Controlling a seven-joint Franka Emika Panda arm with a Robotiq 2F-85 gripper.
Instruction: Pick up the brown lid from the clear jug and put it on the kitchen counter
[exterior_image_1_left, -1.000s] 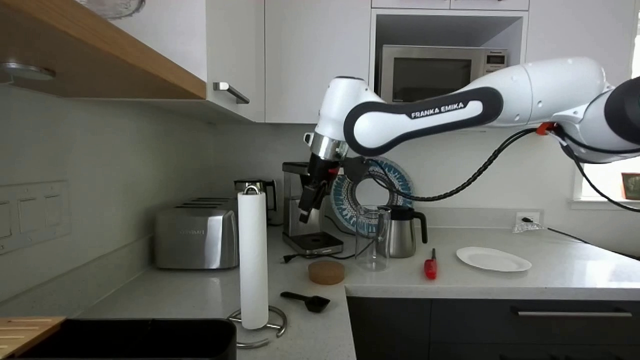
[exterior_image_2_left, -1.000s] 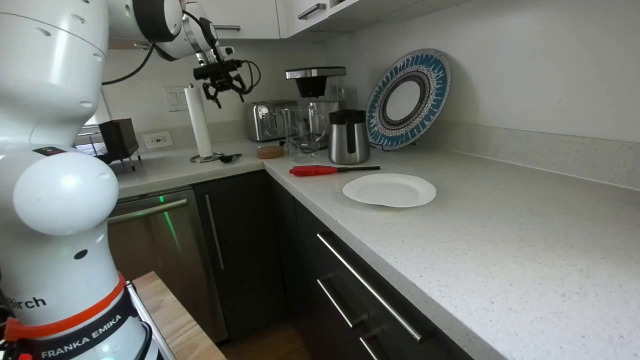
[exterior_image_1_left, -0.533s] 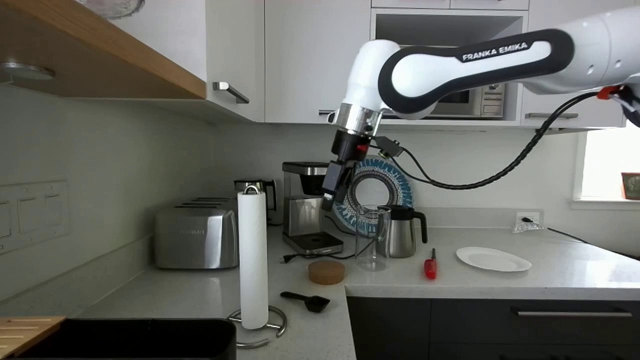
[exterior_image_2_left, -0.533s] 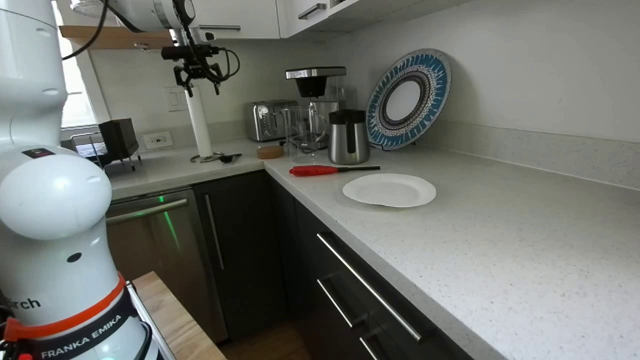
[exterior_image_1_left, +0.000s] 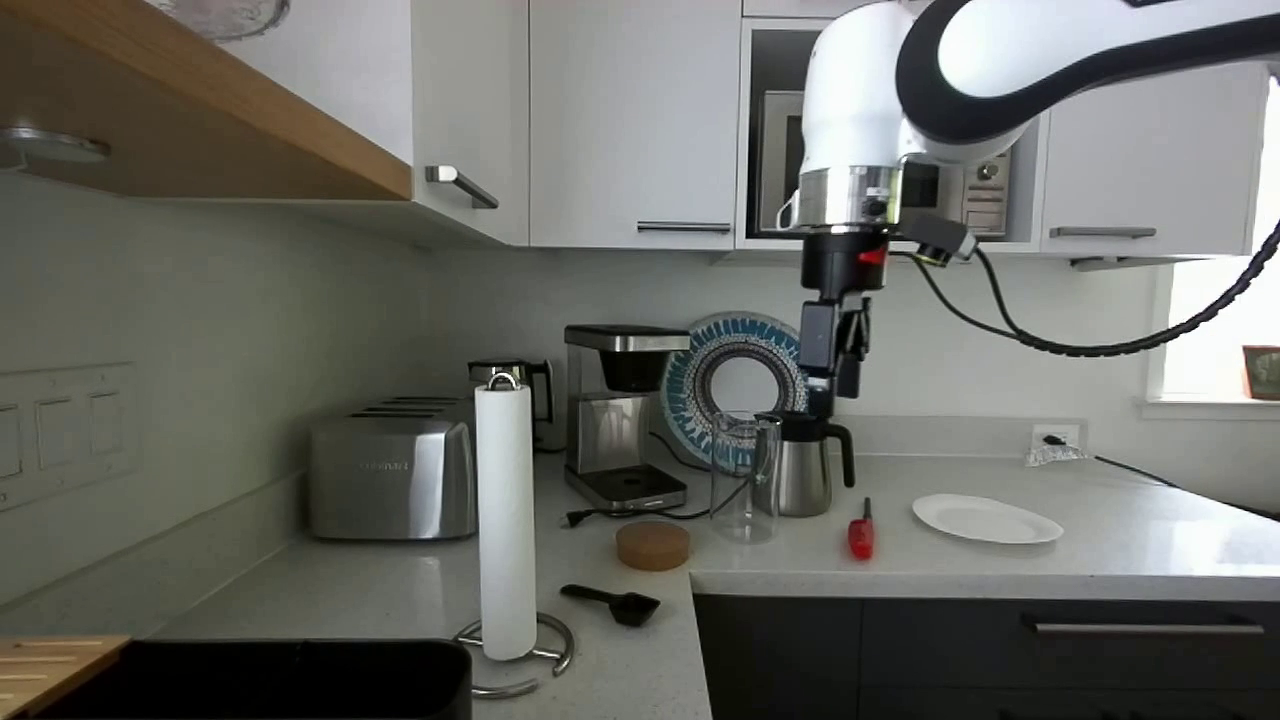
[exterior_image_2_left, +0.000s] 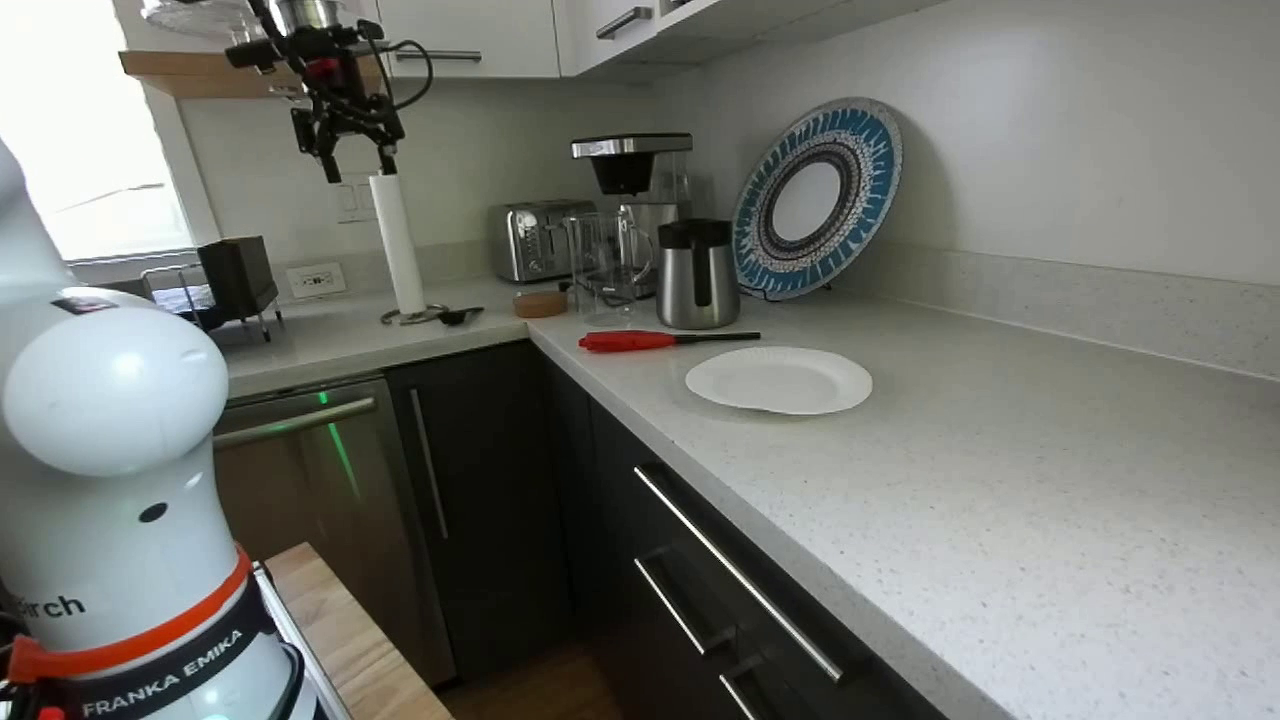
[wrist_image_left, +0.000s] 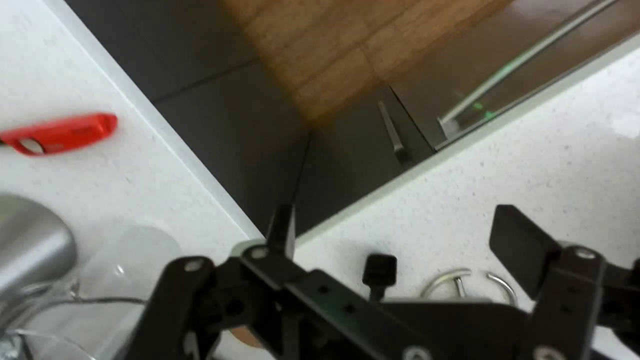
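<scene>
Tan-brown, round and squat, a plain lid (exterior_image_1_left: 652, 547) is lying flat on the table (exterior_image_2_left: 1000, 440) just beside the clear jug (exterior_image_1_left: 742, 505), as the gripper (wrist_image_left: 394, 225) is hanging higher up, its jaws standing wide apart.

Gripper (exterior_image_2_left: 360, 172): free air between its spread fingers and the bench (exterior_image_2_left: 1020, 470).
Brown lid (exterior_image_1_left: 653, 546): top face exposed, free room overhead.
Clear jug (exterior_image_1_left: 740, 525): upright near the lid, blocking that side; steel carafe (exterior_image_1_left: 803, 485) close beside it.
Coffee maker (exterior_image_1_left: 615, 435): rises behind the lid in an exterior view, a black power cord (exterior_image_1_left: 578, 517) lying between.
Paper-towel roll (exterior_image_1_left: 507, 520): tall, upright, apart from the lid.
Black scoop (exterior_image_1_left: 632, 607): low, between roll and lid.
White plate (exterior_image_2_left: 780, 380): broad stretch of free bench past it.
</scene>
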